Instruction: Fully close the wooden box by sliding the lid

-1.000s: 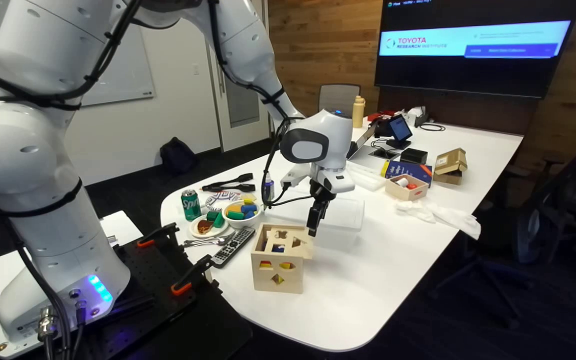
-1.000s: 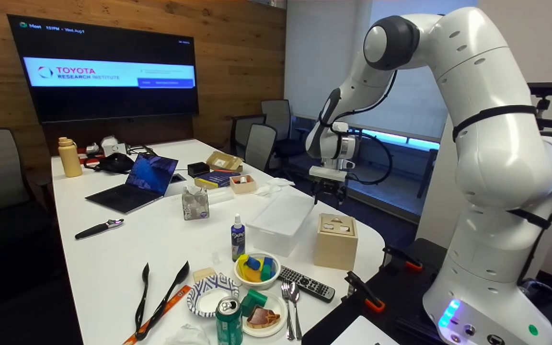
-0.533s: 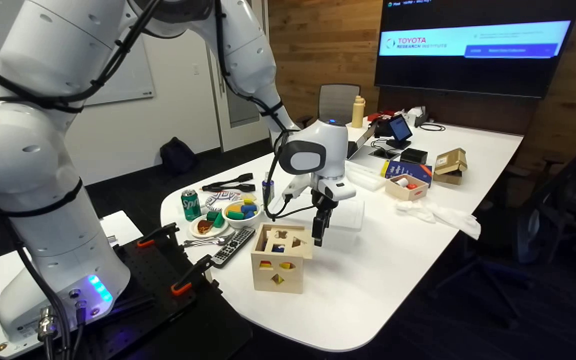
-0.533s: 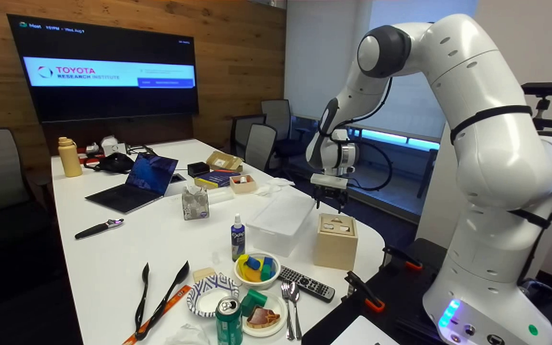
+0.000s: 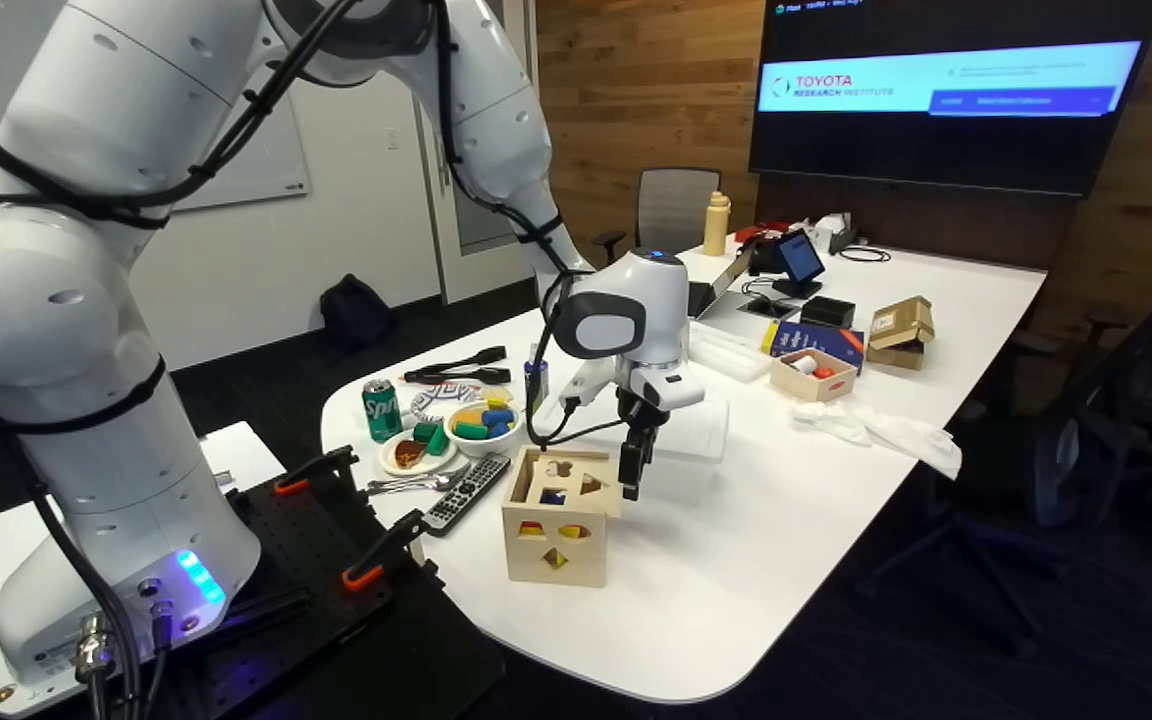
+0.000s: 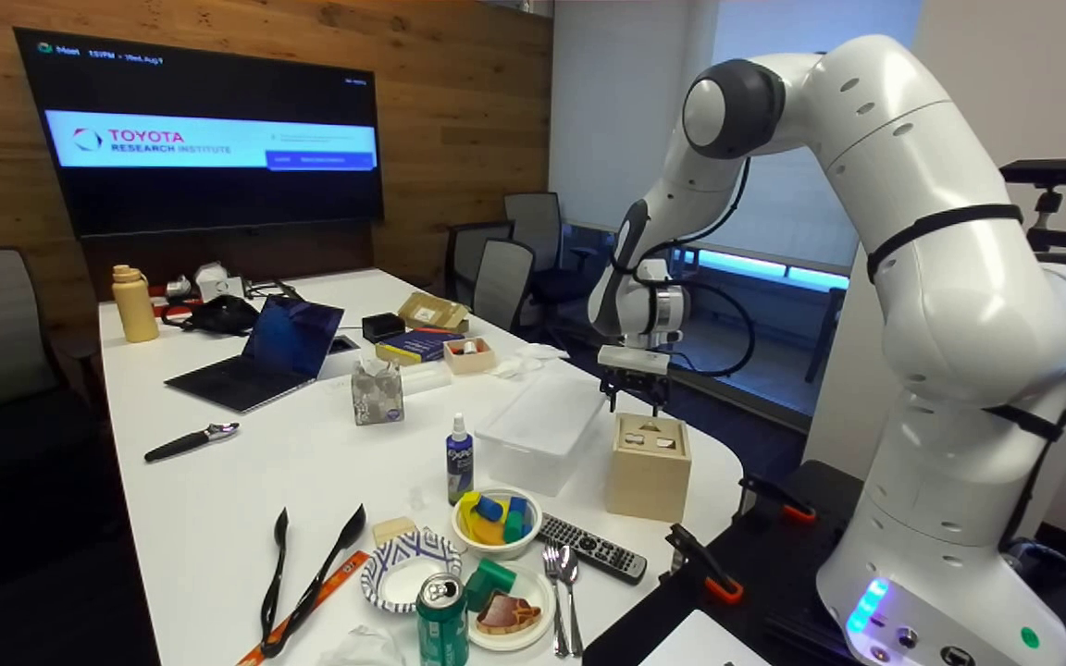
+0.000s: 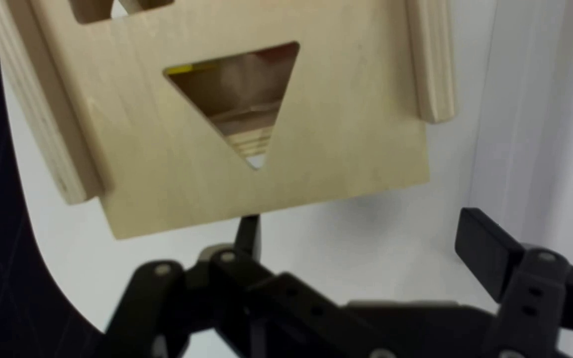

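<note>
Wrist view: claw (image 7: 358, 231) spread by the jutting edge of the lid (image 7: 316, 124); contact unclear. In an exterior view, wooden shape-sorter box (image 5: 581, 558) stands near on the surface (image 5: 696, 600), lid overhanging right. Step judged: alignment before push. Next: level push left until flush.

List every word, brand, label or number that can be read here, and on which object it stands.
"TOYOTA RESEARCH INSTITUTE" on the wall screen.
"Meet" and "PM", same screen; the digits are blurred.
"Spri" on the green can; the rest is hidden.
"EXPO" on the spray bottle.
Too small or blurred: blue book, remote control, orange strip, tissue box, screen's lower bar.
</note>
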`<state>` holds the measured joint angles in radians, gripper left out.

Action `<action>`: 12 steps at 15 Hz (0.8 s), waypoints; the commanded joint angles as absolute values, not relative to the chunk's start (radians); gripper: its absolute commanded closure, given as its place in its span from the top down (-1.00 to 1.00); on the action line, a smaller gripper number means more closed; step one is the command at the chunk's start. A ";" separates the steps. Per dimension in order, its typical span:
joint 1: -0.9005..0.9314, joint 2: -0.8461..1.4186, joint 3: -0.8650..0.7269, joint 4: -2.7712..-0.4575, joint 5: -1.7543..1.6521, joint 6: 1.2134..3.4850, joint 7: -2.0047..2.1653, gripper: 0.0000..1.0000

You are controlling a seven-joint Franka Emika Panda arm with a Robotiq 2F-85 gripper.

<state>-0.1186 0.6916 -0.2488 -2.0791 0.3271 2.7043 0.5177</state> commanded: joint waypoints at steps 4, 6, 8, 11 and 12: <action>-0.093 0.626 -0.248 -2.118 0.316 2.614 0.533 1.00; -0.097 0.622 -0.237 -2.118 0.321 2.571 0.527 1.00; -0.092 0.616 -0.238 -2.121 0.320 2.550 0.533 1.00; -0.070 0.589 -0.268 -2.150 0.317 2.624 0.565 1.00; -0.063 0.573 -0.276 -2.165 0.318 2.658 0.575 1.00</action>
